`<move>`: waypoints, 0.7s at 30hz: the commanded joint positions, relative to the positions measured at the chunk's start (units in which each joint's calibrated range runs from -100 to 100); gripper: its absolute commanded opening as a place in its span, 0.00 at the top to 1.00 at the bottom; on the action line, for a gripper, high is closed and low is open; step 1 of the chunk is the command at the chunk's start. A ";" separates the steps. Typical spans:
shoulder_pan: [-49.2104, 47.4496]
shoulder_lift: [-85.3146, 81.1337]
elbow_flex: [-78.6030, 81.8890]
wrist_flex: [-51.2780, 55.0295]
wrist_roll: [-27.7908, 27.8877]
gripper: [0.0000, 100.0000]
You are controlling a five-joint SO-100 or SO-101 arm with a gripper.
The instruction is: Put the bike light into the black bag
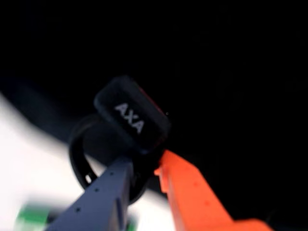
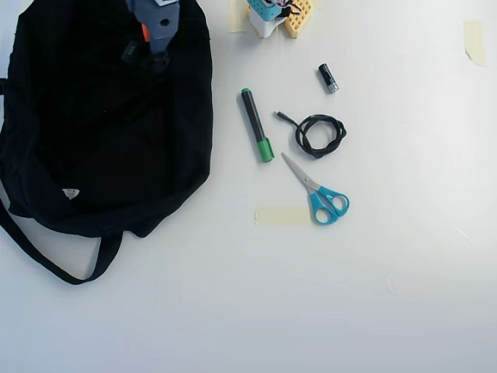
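Note:
In the wrist view my gripper (image 1: 144,166) is shut on the bike light (image 1: 132,115), a small black block marked AXA with a red edge and a round rubber strap loop (image 1: 77,154). The grey finger (image 1: 103,192) and orange finger (image 1: 192,192) pinch it from below. Behind it is the dark fabric of the black bag (image 1: 231,72). In the overhead view the gripper (image 2: 144,48) hangs over the upper part of the black bag (image 2: 101,155), which lies at the left with its strap (image 2: 46,264) and white label (image 2: 71,193). The bike light (image 2: 130,52) shows only as a small dark shape there.
On the white table (image 2: 311,295) right of the bag lie a green-capped marker (image 2: 255,124), a coiled black cable (image 2: 317,134), a short black battery (image 2: 328,78), blue-handled scissors (image 2: 318,194) and a strip of tape (image 2: 281,216). The arm base (image 2: 276,15) stands at the top.

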 commanded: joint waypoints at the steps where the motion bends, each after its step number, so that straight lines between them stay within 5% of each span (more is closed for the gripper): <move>1: 4.98 4.61 -1.01 -5.64 0.47 0.98; 6: 18.59 7.93 -0.20 -14.59 0.47 0.98; 12: 18.74 19.71 -0.29 -14.68 0.63 0.97; 16: 18.67 18.47 -0.38 -13.48 0.37 0.68; 21: 8.42 6.77 -0.74 -7.45 -1.21 0.65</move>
